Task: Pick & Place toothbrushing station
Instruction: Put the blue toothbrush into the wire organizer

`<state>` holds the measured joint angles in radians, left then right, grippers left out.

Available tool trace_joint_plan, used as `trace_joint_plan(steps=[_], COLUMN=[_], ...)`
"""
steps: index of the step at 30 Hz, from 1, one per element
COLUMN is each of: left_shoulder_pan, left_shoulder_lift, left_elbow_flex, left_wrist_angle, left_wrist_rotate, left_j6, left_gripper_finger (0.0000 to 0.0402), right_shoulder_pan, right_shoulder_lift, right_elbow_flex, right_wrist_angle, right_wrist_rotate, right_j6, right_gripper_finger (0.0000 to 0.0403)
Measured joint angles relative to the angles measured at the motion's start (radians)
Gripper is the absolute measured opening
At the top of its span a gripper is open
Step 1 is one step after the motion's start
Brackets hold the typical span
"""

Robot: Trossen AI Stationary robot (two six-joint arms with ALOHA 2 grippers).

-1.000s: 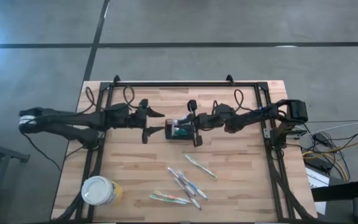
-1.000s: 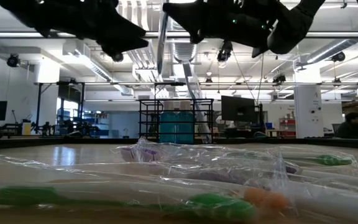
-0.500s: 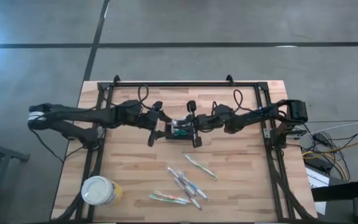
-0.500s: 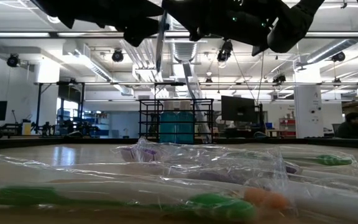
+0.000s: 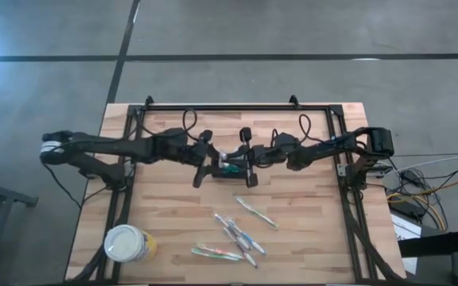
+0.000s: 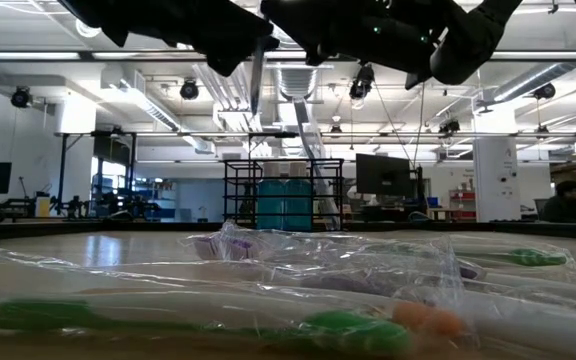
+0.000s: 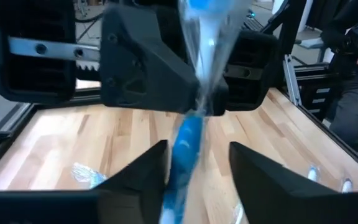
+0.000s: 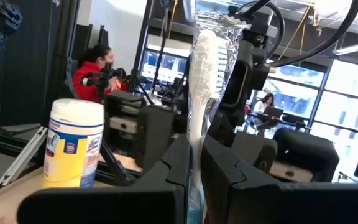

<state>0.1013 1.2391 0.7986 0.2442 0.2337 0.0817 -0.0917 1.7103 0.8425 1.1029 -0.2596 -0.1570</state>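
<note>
- Nearest the table's front edge, a scatter of plastic-wrapped toothbrushes [image 5: 233, 234] lies on the wooden table [image 5: 308, 230]; a yellow canister with a white lid [image 5: 130, 243] stands upright near the front left corner, well apart from them
- At mid-table both arms meet, raised off the wood; the right gripper [image 5: 241, 163] is clamped on a held toothbrush [image 8: 201, 81], still in its clear wrapper, which stands upright between the closed fingers with the white bristle head at the top
- The left gripper [image 5: 211, 161] faces the right one from just beside it; its fingers [image 7: 138, 174] stand apart, one on either side of the wrapper's blue end, with a gap showing on each side
- The toothbrushing station, the black mesh caddy, can be made out below the grippers
- Beyond the table is a workshop; a person in red [image 8: 95, 71] sits at a desk
</note>
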Motion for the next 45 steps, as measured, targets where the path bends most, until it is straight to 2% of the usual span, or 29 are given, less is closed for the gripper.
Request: trace_joint_plan(steps=[7,11,17,22,29,33,38,45], left_shoulder_pan=[0.000,0.000,-0.001,-0.003,-0.003,-0.001,0.004,0.007], left_shoulder_lift=[-0.002,0.014,-0.003,-0.085,-0.274,-0.431,-0.672,-0.973], left_elbow_flex=[0.000,0.000,0.000,-0.001,-0.021,-0.091,-0.228,-0.379], left_wrist_angle=[0.005,0.009,-0.038,-0.114,-0.238,-0.286,-0.302,-0.321], left_wrist_rotate=[-0.002,0.000,-0.005,0.013,-0.014,-0.067,-0.185,-0.279], left_j6=[0.002,0.035,0.049,0.055,0.079,0.102,0.092,0.048], left_gripper_finger=[0.0064,0.0022,0.0020,0.0020,0.0020,0.0020,0.0020,0.0020], right_shoulder_pan=[0.001,0.000,-0.007,-0.026,-0.026,-0.028,-0.026,-0.030], right_shoulder_lift=[0.000,0.000,-0.012,-0.103,-0.314,-0.462,-0.661,-0.999], right_elbow_flex=[-0.001,-0.002,-0.001,-0.001,-0.007,-0.039,-0.169,-0.396], right_wrist_angle=[-0.007,-0.009,-0.066,-0.201,-0.488,-0.635,-0.660,-0.655], right_wrist_rotate=[-0.005,-0.004,-0.004,-0.003,-0.007,-0.006,-0.004,0.111], right_j6=[0.002,0.006,0.012,0.030,0.012,0.000,0.012,0.045], right_gripper_finger=[0.0018,0.0018,0.0027,0.0056,0.0090,0.0094,0.0078,0.0046])
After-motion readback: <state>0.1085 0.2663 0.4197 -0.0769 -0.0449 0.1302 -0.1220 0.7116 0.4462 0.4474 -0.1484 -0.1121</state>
